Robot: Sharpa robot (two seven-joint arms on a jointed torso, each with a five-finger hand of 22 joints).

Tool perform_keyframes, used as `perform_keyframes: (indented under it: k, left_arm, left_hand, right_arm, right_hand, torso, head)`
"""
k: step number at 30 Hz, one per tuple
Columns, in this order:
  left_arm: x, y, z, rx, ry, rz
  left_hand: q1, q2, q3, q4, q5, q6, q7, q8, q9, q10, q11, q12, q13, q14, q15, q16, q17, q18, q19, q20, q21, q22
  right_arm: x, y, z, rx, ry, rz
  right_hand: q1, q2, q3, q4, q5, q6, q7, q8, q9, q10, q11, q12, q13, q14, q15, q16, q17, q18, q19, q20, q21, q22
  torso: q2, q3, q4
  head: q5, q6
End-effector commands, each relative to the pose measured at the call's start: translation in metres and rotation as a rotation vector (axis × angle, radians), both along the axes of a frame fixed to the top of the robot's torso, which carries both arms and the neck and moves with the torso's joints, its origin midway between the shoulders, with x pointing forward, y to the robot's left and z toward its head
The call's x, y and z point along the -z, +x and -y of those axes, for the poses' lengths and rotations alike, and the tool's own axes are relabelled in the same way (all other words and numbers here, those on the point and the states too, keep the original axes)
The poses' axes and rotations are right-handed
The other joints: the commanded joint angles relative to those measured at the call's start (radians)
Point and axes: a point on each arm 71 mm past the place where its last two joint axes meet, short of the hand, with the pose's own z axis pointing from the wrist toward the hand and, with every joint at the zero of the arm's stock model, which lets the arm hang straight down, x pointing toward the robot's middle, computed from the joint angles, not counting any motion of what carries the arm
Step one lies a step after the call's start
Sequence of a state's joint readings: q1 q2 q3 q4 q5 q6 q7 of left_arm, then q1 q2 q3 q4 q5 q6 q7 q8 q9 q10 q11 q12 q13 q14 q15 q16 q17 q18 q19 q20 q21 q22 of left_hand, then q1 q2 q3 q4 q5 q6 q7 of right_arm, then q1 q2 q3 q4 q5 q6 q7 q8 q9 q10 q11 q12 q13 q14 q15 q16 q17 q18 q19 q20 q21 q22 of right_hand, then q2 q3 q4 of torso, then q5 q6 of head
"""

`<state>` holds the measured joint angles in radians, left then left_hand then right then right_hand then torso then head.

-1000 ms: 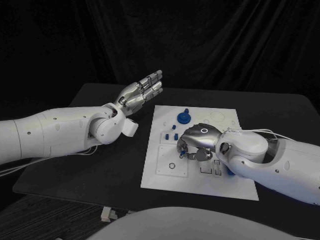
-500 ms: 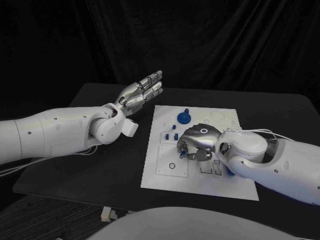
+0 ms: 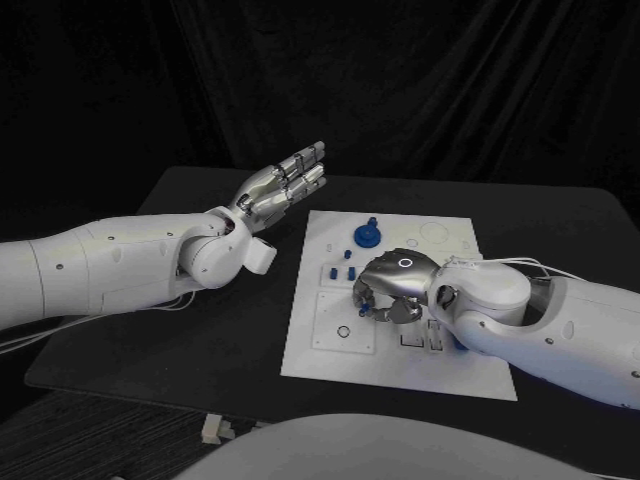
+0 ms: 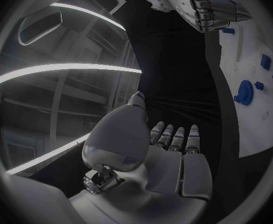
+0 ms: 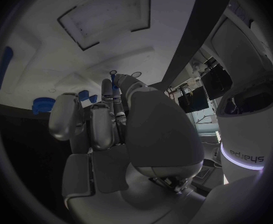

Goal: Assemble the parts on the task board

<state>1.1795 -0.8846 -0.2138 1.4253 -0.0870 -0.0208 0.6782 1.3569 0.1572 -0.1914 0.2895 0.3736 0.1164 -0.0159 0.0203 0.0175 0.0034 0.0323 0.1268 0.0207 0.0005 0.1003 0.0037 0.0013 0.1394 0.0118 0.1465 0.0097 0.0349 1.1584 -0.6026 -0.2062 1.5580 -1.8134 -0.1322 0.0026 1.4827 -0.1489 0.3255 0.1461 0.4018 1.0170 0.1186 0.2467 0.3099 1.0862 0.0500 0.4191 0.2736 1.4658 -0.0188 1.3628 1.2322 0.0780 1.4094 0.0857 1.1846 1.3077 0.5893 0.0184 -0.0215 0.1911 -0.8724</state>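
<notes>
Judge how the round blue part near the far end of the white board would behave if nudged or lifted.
The round blue part looks small and moulded, so probably light and stiff. Its flat disc shape suggests it would slide on the task board rather than tip; set on edge, it might roll.

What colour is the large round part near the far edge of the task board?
Blue. The round part stands out against the white task board, clearest in the head view.

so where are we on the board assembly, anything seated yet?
Can't confirm anything as seated. The round blue part sits at the far end of the task board, and small blue pieces still lie loose by its left edge. In hand: the right hand is curled over the board's middle, apparently pinching a small blue piece at its fingertips. The left hand is open, off the board. Most work remains.
</notes>
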Motion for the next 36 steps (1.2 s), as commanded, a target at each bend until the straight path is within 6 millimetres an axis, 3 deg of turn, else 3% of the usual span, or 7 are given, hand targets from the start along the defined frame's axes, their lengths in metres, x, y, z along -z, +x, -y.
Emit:
perform_keyframes:
  k: [1, 5, 36]
  left_arm:
    - [-0.0079, -0.0013, -0.0001, -0.001, -0.077, 0.094]
    - [-0.0079, -0.0020, -0.0001, 0.002, -0.078, 0.091]
    - [-0.0070, -0.0020, 0.0008, 0.010, -0.077, 0.080]
  left_hand:
    - [0.012, -0.002, -0.008, 0.001, 0.008, 0.000, 0.006, -0.001, 0.001, 0.002, 0.009, 0.006, 0.000, 0.000, 0.005, -0.004, -0.001, -0.018, -0.001, 0.010, 0.000, 0.001]
    - [0.022, 0.000, -0.010, 0.001, 0.021, -0.001, 0.008, -0.001, 0.001, 0.001, 0.010, 0.006, 0.000, 0.000, 0.006, -0.004, -0.001, -0.018, -0.001, 0.010, 0.000, 0.001]
    - [0.046, 0.006, -0.016, -0.001, 0.050, -0.001, 0.013, -0.001, 0.001, 0.001, 0.012, 0.006, 0.000, 0.000, 0.016, -0.004, -0.001, -0.012, 0.000, 0.028, 0.001, 0.003]
  right_arm:
    - [0.0021, -0.0004, -0.0001, 0.004, -0.018, -0.001]
    - [0.0029, -0.0003, -0.0003, 0.005, -0.024, -0.004]
    - [0.0117, 0.0001, -0.0025, 0.007, -0.067, -0.033]
  right_hand:
    - [-0.005, 0.001, 0.007, 0.001, -0.003, -0.007, -0.002, -0.005, 0.001, 0.008, -0.002, -0.007, -0.001, 0.000, -0.005, -0.007, 0.000, 0.005, -0.006, -0.002, -0.006, 0.152]
    - [-0.005, 0.001, 0.007, 0.001, -0.003, -0.007, -0.002, -0.005, 0.001, 0.008, -0.002, -0.007, -0.001, 0.000, -0.005, -0.007, 0.000, 0.005, -0.006, -0.002, -0.006, 0.152]
    - [-0.003, 0.001, 0.012, -0.003, -0.009, -0.017, 0.001, -0.015, -0.001, 0.003, 0.000, -0.013, -0.003, -0.009, -0.003, -0.020, -0.019, 0.009, -0.017, -0.001, -0.031, 0.146]
  torso:
    - [0.000, 0.0000, -0.0002]
    - [0.000, 0.0000, 0.0001]
    - [0.001, 0.0000, 0.0001]
  head:
    - [-0.002, 0.000]
    - [-0.006, 0.000]
    - [-0.006, 0.000]
